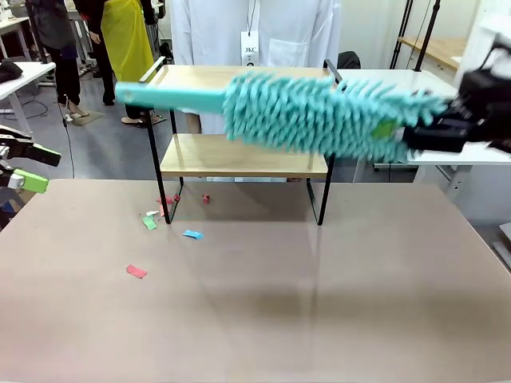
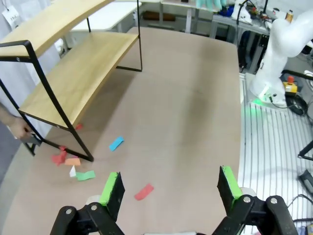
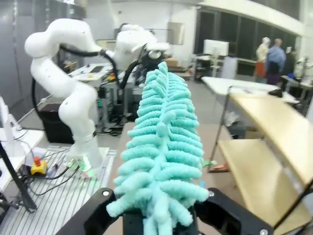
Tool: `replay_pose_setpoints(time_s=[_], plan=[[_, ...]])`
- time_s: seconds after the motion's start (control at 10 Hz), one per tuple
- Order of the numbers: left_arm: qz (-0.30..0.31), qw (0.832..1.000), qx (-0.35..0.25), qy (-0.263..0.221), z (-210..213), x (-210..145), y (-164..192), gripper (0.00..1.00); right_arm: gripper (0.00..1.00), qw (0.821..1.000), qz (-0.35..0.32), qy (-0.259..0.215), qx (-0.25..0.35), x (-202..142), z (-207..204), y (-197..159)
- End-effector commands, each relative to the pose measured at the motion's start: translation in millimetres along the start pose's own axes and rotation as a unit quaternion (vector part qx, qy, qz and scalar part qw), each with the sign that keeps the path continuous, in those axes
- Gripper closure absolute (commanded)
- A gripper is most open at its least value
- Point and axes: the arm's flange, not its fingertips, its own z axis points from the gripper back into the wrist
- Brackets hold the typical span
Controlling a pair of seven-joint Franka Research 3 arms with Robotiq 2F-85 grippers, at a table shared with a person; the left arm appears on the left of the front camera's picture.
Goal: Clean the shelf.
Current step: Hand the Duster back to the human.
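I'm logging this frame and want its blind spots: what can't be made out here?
- Right gripper, front view: motion-blurred, its fingers buried in the duster, so the hold is unclear.
- Shelf top board, front view: its right part is hidden by the duster.
- Paper scraps, front view: too small to tell print.
- Left gripper, front view: cut by the edge.

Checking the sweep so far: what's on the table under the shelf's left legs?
Paper scraps lie by the shelf legs on the table: red, green, blue. The duster hides part of the top board.
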Motion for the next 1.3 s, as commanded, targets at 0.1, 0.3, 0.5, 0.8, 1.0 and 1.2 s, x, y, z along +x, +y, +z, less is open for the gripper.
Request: replay_pose_setpoints(time_s=[0.1, 0.3, 0.5, 0.8, 1.0, 1.2], plan=[[-0.010, 1.000, -0.002, -0.016, 0.0, 2.1, 2.7, 0.00, 0.84, 0.988, -0.002, -0.023, -0.152, 29.2, 43.7, -1.2], [-0.010, 1.000, -0.002, -0.016, 0.0, 2.1, 2.7, 0.00, 0.84, 0.965, -0.020, -0.051, -0.256, 31.4, 85.1, -9.8], [-0.010, 1.000, -0.002, -0.016, 0.0, 2.1, 2.7, 0.00, 0.84, 0.922, -0.043, -0.077, -0.378, 24.9, 129.4, -15.3], [-0.010, 1.000, -0.002, -0.016, 0.0, 2.1, 2.7, 0.00, 0.84, 0.841, -0.073, -0.067, -0.532, -1.6, 180.5, -20.4], [-0.010, 1.000, -0.002, -0.016, 0.0, 2.1, 2.7, 0.00, 0.84, 0.826, -0.094, -0.047, -0.553, -27.6, 194.0, -25.1], [-0.010, 1.000, -0.002, -0.016, 0.0, 2.1, 2.7, 0.00, 0.84, 0.820, -0.125, -0.032, -0.557, -64.6, 198.1, -27.2]])
